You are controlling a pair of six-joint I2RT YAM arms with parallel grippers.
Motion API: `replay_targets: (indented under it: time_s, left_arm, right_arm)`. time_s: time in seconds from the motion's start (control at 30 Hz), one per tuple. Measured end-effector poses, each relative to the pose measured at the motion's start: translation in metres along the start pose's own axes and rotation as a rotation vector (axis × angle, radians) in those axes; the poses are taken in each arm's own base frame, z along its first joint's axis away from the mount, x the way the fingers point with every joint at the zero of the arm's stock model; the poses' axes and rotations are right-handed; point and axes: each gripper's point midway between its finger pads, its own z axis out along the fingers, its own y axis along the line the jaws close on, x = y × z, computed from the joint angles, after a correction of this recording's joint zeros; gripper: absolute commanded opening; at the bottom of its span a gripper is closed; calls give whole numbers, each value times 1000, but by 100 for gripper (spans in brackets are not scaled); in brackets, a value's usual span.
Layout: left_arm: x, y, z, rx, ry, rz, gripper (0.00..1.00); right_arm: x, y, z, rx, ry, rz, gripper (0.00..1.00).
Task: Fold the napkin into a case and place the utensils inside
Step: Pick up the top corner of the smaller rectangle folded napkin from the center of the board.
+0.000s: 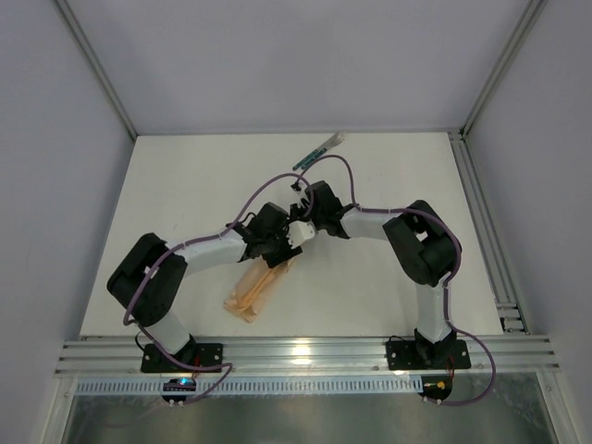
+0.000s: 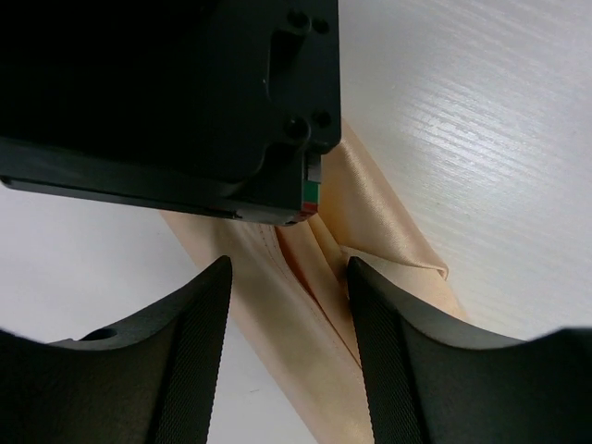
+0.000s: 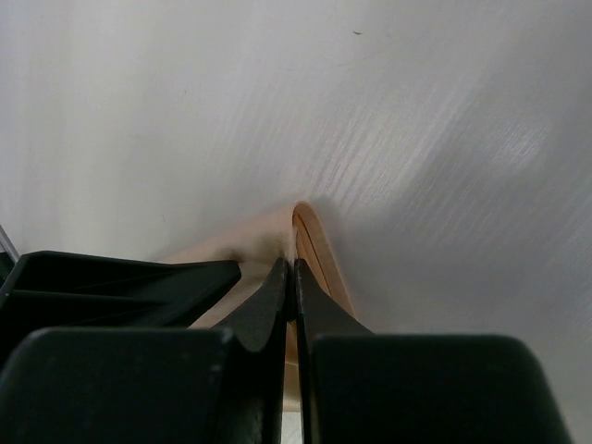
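Note:
The napkin (image 1: 257, 291) lies folded into a narrow peach strip on the white table, slanting from near the left arm toward the middle. My left gripper (image 1: 276, 245) hangs over its far end. In the left wrist view that gripper (image 2: 289, 268) is open, its fingers straddling the cloth (image 2: 314, 370) without closing on it. My right gripper (image 1: 298, 233) meets it from the right. Its fingertips (image 3: 296, 264) are shut on a raised fold of the napkin (image 3: 319, 245). The utensils (image 1: 320, 152), with dark green handles, lie together at the far middle of the table, away from both grippers.
The two gripper heads are nearly touching, and the right one's black body (image 2: 231, 92) fills the upper part of the left wrist view. Metal frame rails (image 1: 490, 231) run along the right side and the near edge of the table (image 1: 388, 185).

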Motion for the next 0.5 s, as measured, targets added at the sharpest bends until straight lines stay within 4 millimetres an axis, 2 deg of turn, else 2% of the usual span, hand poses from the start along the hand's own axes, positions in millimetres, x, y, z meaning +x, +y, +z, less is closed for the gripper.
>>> replay_targets:
  time_s: [0.13, 0.23, 0.27, 0.33, 0.37, 0.47, 0.5]
  left_arm:
    - [6, 1, 3, -6, 28, -2, 50]
    - [6, 1, 4, -4, 37, -9, 35]
    - [6, 0, 4, -3, 39, -15, 26]
    - [8, -1, 4, 1, 45, -21, 21]
    - [8, -1, 4, 2, 46, -21, 12]
    - [8, -2, 4, 4, 47, -23, 0]
    - [9, -2, 4, 4, 48, -24, 0]
  right_arm:
    - [0, 1, 0, -5, 2, -4, 4]
    - [0, 1, 0, -7, 3, -7, 4]
    - [0, 1, 0, -7, 3, -8, 4]
    - [1, 1, 0, -10, 4, -10, 4]
    - [1, 1, 0, -11, 5, -11, 4]
    - [1, 2, 0, -17, 8, -15, 4]
    - [2, 2, 0, -19, 9, -17, 4]
